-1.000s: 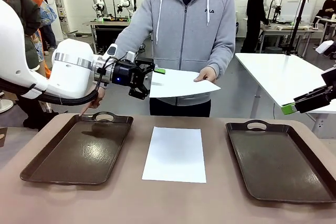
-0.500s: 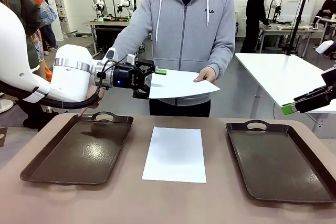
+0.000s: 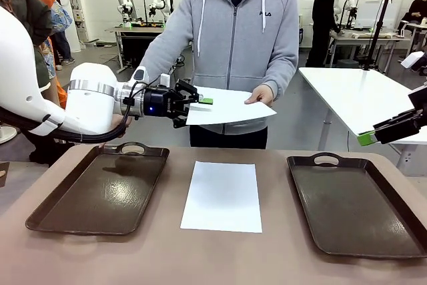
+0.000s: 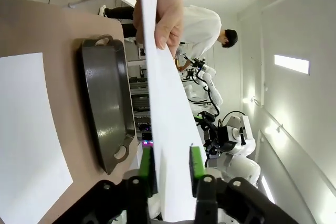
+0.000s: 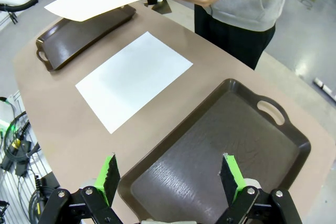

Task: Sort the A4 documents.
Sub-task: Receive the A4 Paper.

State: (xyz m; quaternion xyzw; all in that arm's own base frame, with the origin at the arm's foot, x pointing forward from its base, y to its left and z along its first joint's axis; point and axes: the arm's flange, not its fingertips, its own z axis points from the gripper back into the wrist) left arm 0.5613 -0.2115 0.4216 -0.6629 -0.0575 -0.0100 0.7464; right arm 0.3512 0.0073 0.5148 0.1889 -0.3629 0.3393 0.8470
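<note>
Left gripper (image 3: 195,106): closing on edge of thin white paper sheet (image 3: 230,106).
Person's hand (image 3: 260,95): holds sheet's opposite edge.
Right gripper (image 5: 170,174): jaws apart, empty.

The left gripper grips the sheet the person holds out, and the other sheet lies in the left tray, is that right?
Not quite. The front view shows the other sheet lying on the table between the left tray and right tray, in neither. The left gripper is still closing on the held sheet.

The desk (image 3: 280,258) bears a left tray (image 3: 100,191) and a right tray (image 3: 353,208) — between them, flat, one white A4 document (image 3: 222,196).
</note>
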